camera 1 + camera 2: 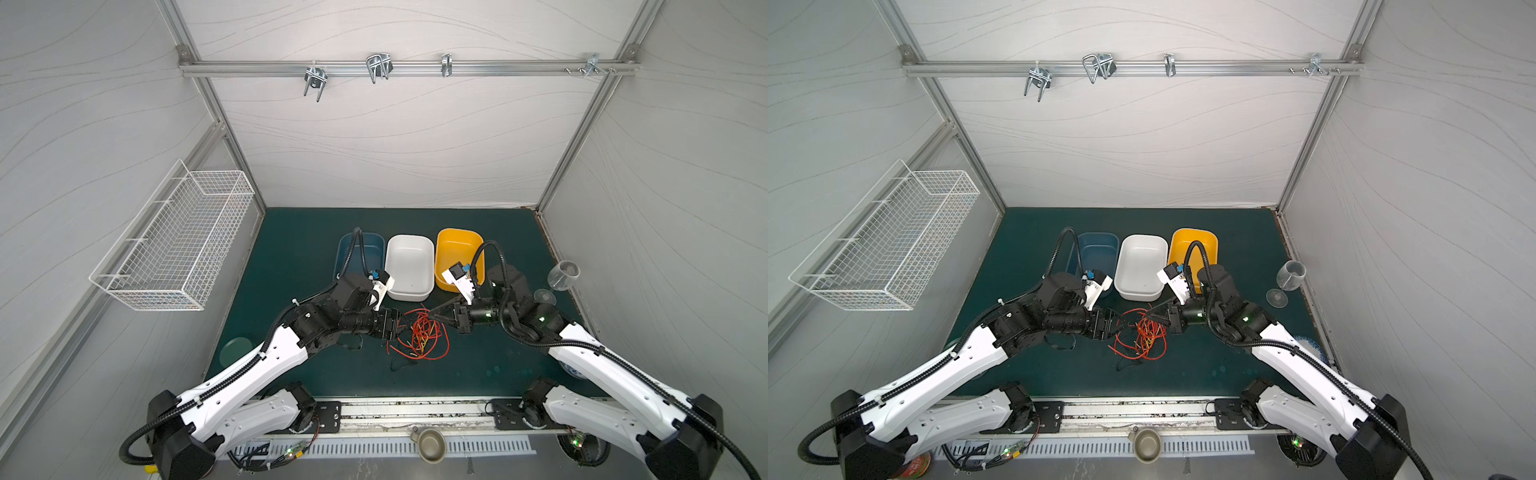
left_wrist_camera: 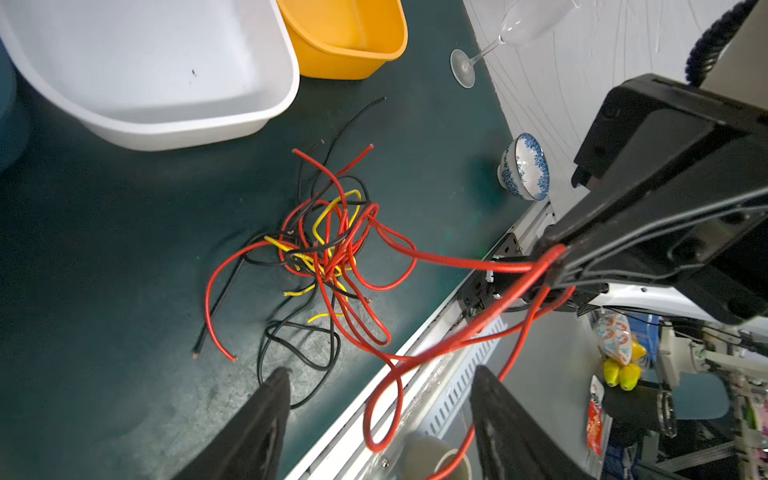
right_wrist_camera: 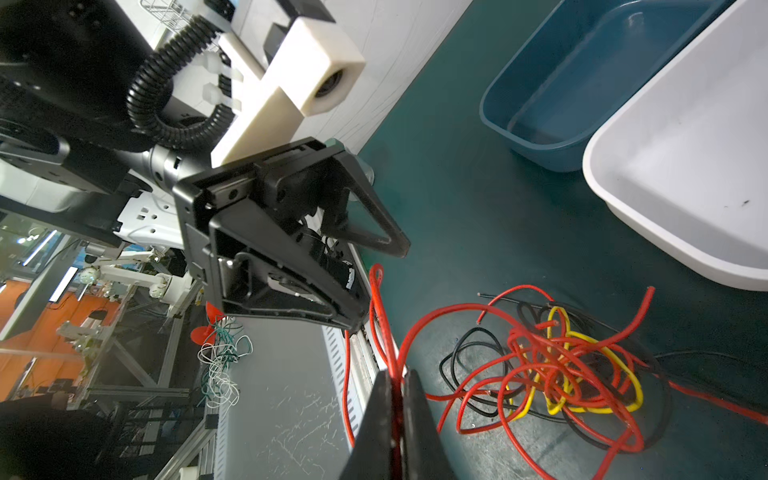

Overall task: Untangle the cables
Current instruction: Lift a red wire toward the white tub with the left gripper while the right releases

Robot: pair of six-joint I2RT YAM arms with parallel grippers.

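right claw (image 3: pixel 397 386) clamped on red cables (image 3: pixel 536 351); left claw (image 2: pixel 380 374) gaping, empty; tugging now probably cinches the knot

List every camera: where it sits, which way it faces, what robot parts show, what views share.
Top views: overhead near the robot's base, facing down at the table; show both arms, left gripper and right gripper.
Left wrist: on the left arm, facing the cables past its open fingers; right gripper opposite.
Right wrist: on the right arm, facing the cables past its shut fingers; left gripper opposite.
Shared: all show the cables; both wrist views show the white bin.
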